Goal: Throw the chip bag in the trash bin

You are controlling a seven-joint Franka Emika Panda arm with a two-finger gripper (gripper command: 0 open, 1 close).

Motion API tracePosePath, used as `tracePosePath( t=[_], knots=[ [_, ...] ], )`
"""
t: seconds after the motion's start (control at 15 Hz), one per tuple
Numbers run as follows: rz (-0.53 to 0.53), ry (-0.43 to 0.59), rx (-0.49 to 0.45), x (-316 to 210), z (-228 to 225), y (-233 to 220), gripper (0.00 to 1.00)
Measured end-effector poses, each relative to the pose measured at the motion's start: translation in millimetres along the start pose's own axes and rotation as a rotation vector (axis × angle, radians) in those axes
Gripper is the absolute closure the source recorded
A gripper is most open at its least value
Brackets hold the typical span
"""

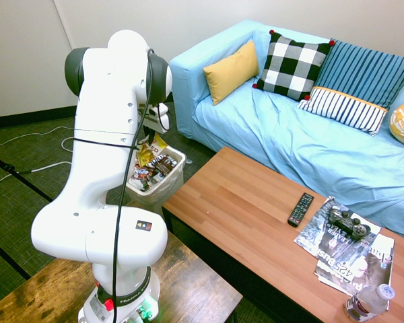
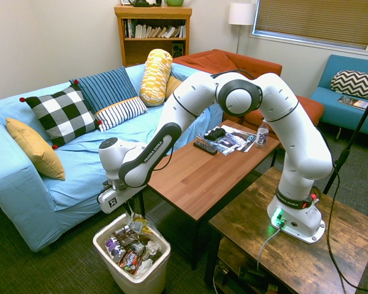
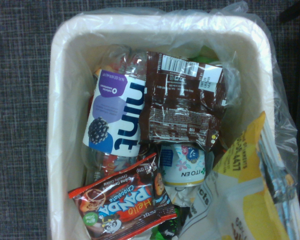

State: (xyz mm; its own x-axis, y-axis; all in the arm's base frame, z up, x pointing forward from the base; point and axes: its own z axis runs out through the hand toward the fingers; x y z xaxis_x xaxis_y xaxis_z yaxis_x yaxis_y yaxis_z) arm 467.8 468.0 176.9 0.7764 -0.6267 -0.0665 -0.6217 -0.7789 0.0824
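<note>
Trash fills the wrist view: the bin with its clear liner holds a Hint bottle, a brown wrapper, a red Hello Panda packet and a small cup. The chip bag takes up the lower right of that frame, hanging over the liner at the bin's edge.

In the second exterior view the bin stands at the bottom left of centre, on the dark carpet. The bag hangs from the gripper at the bin's mouth, over the other trash, by the rim on the table side. The gripper hangs just above it, pointing down. It grips the bag; the arm hides most of it in the first exterior view. There the bag shows yellow above the bin, left of centre.

Beside the bin is the wooden table. At its far end lie a remote, magazines with a controller on top, and a water bottle at the corner.

Behind, at the left of the frame, a blue sofa carries a yellow cushion and a checked cushion. A bookshelf and a lamp stand against the back wall.
</note>
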Motion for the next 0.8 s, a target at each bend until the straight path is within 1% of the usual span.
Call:
tracePosePath(
  t=[0.8],
  knots=[
    [-0.006,-0.025,-0.002,2.6,-1.0,0.6,0.00]
  ],
)
